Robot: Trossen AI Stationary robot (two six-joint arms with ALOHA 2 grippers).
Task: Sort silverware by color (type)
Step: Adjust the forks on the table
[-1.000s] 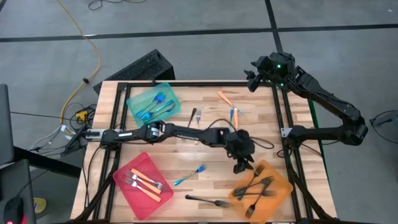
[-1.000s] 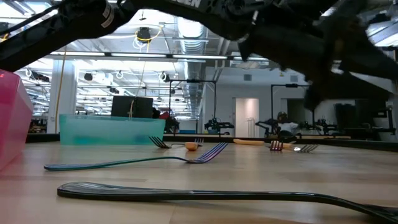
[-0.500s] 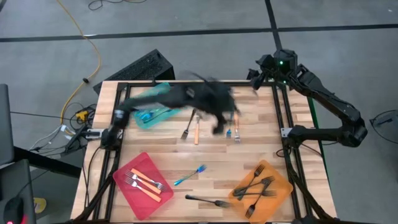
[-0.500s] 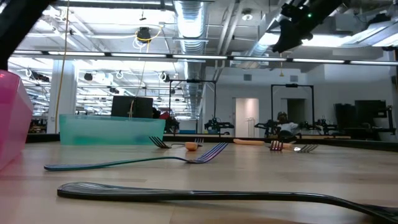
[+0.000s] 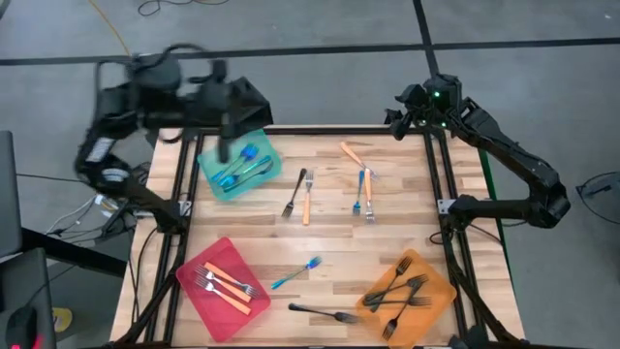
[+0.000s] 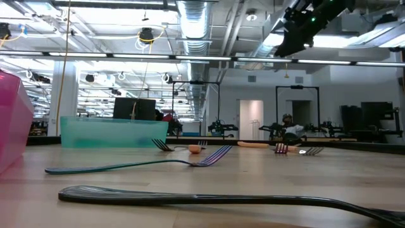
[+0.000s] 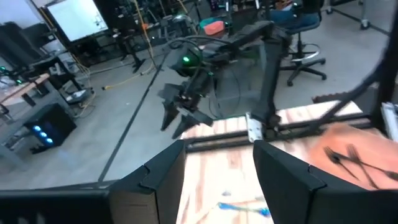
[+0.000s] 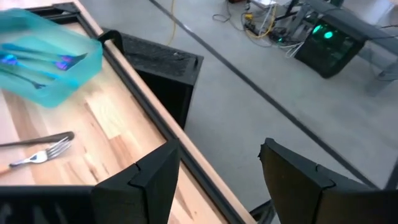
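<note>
The silverware is partly sorted. Blue forks lie in the teal tray [image 5: 238, 163], orange-handled forks in the red tray [image 5: 221, 277], and black forks in the orange tray [image 5: 407, 294]. Loose on the table lie a black fork [image 5: 294, 192], an orange fork [image 5: 307, 199], another orange fork [image 5: 351, 153], two forks side by side [image 5: 364, 190], a blue fork [image 5: 295, 274] and a black fork [image 5: 325, 313]. My left gripper [image 7: 217, 180] is open and empty, raised high over the far left corner. My right gripper [image 8: 217, 180] is open and empty above the far right corner.
A black box [image 5: 228, 105] stands on the floor beyond the table's far left edge. In the left wrist view my right arm [image 7: 193, 93] shows across the table. The middle of the wooden table [image 5: 329, 242] carries only the loose forks.
My left arm has swung up from just above the orange tray at the near right, across the table to high over the far left corner, turning as it went. Its gripper stays open and empty. No fork has moved.
</note>
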